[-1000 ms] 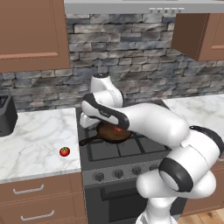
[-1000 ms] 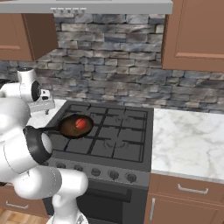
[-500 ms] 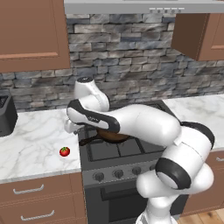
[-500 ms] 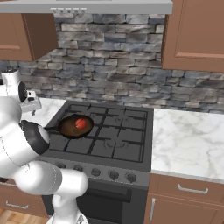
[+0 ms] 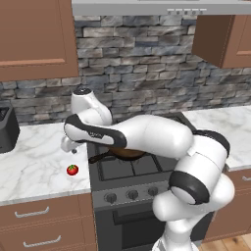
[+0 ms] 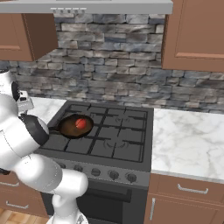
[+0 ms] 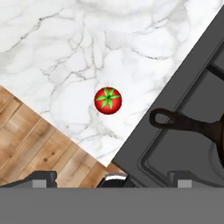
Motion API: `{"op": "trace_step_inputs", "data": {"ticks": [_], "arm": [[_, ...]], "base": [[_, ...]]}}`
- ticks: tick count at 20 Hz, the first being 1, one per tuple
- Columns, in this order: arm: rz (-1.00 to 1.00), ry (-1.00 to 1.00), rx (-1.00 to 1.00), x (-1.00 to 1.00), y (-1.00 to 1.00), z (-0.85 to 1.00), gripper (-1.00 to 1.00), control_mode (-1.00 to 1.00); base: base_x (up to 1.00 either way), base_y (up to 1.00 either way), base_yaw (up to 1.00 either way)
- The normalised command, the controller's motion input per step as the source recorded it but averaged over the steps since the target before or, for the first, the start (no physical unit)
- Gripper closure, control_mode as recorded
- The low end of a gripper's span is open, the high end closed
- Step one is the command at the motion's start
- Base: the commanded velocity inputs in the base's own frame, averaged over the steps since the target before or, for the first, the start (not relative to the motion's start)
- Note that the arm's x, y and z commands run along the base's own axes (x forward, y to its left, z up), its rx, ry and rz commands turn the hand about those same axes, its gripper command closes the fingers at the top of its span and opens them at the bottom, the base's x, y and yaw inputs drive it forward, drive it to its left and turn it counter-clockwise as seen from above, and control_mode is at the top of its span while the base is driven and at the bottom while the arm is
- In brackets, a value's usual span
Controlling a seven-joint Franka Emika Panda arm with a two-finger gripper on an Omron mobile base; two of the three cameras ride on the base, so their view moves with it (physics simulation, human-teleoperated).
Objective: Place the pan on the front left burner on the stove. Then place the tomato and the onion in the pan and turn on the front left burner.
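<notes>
One tomato [image 7: 108, 100] lies alone on the white marble counter [image 7: 65, 48] in the hand view, green stem cap up, apart from the stove's [image 7: 192, 105] dark edge. The gripper [image 7: 111, 178] hangs above it with its two dark fingertips spread wide at the bottom of that view, nothing between them. Just past the stove edge, the looped end of the pan's handle [image 7: 175, 120] reaches toward the counter.

From the left base view, the tomato [image 5: 72, 169] sits near the counter's front edge, just left of the stove [image 5: 127, 186], and the gripper [image 5: 68, 146] hovers above it.

Farther back, the pan [image 6: 75, 126] rests on the back left burner [image 6: 70, 141] in the right base view, and the onion [image 6: 80, 123] sits inside it as a dull red ball. A row of small knobs [image 6: 113, 175] runs along the stove front below. Behind the range stands a grey stone backsplash [image 6: 109, 83], with brown wall cabinets [image 6: 192, 30] above.
</notes>
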Motion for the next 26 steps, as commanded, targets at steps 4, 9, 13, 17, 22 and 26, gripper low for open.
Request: {"op": "trace_step_inputs", "data": {"ticks": [4,9,13,17,22,26], "arm": [[0.0,0.0,0.0,-0.04,0.09,-0.3,-1.0,-1.0],[0.0,0.0,0.0,0.0,0.02,-0.33,-1.0,-1.0],[0.0,0.0,0.0,0.0,0.03,-0.28,-1.0,-1.0],[0.0,0.0,0.0,0.0,0.07,-0.25,-1.0,-1.0],[0.0,0.0,0.0,0.0,0.05,-0.26,-1.0,-1.0],[0.0,0.0,0.0,0.01,0.03,-0.23,-1.0,-1.0]], "base": [[0.0,0.0,0.0],[0.0,0.0,0.0],[0.0,0.0,0.0],[0.0,0.0,0.0],[0.0,0.0,0.0],[0.0,0.0,0.0]]}}
